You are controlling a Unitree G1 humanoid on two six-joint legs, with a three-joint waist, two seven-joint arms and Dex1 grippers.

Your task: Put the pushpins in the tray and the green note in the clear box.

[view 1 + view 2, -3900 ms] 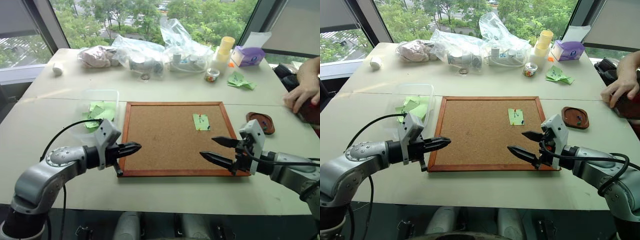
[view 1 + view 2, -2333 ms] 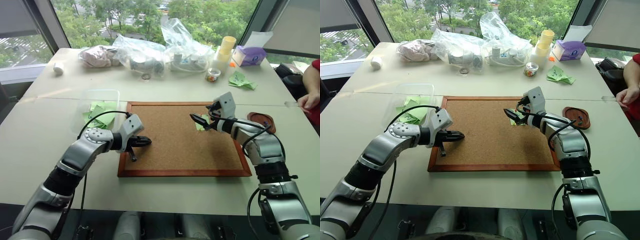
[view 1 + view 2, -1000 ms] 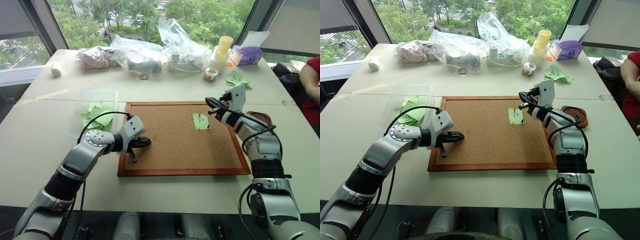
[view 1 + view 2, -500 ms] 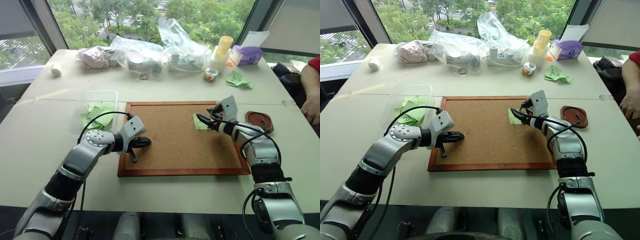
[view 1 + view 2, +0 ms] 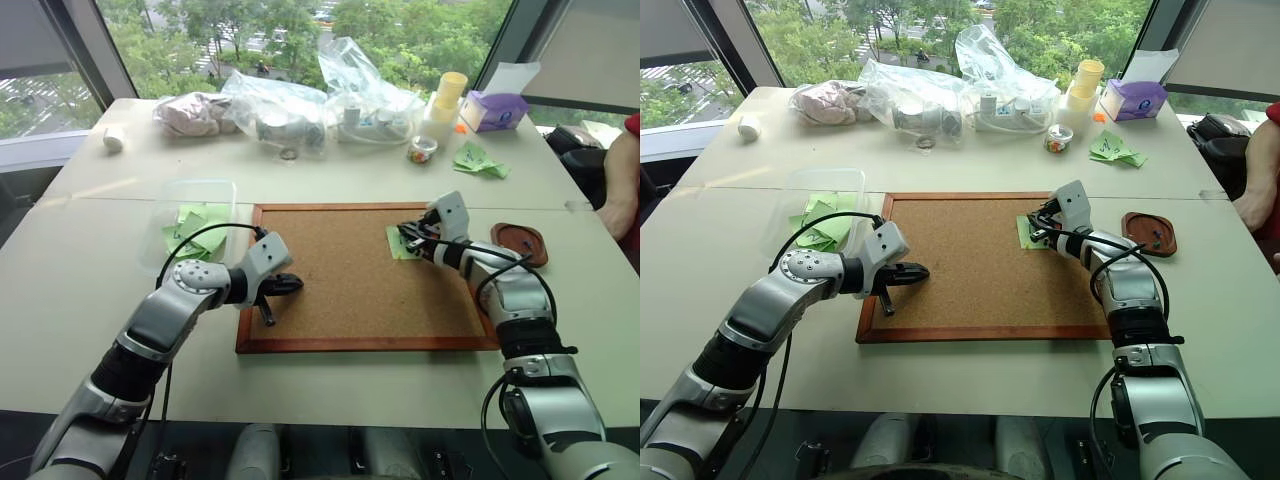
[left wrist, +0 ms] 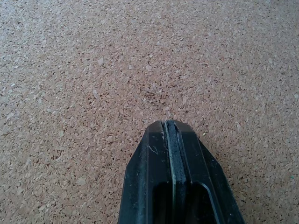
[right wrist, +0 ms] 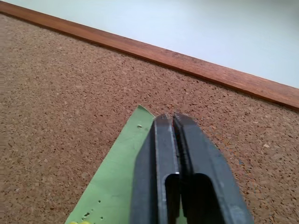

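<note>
I see my right tool [image 7: 175, 122], two black fingers pressed together, sitting right over the small light-green square paper note [image 7: 117, 179] that lies flat on the big wood-framed corkboard [image 5: 340, 270]. From the wrist camera I can't tell whether anything is pinched between the fingers. The note is near the board's far right corner, and tiny pinholes show in the paper. Pushpins on the note are hidden by the tool, so I can't tell.

My left tool [image 6: 171, 128] is also closed, fingers together with nothing between them, tip just above or on bare cork close to the board's left edge; contact is unclear.

The small reddish-brown shallow tray [image 5: 1150, 233] sits on the pale worktop [image 5: 90, 260] just off the board's right side, with a couple of tiny pin-like specks inside, too small to tell colour. The translucent colourless plastic box [image 5: 195, 222] stands on the worktop just beside the board's left frame and holds several green paper pieces.

At the far side are crinkly clear plastic bags [image 5: 330, 95], a purple tissue box [image 5: 497, 110] and crumpled green scraps [image 5: 478, 158]. A person's arm [image 5: 615, 195] shows at the right edge.
</note>
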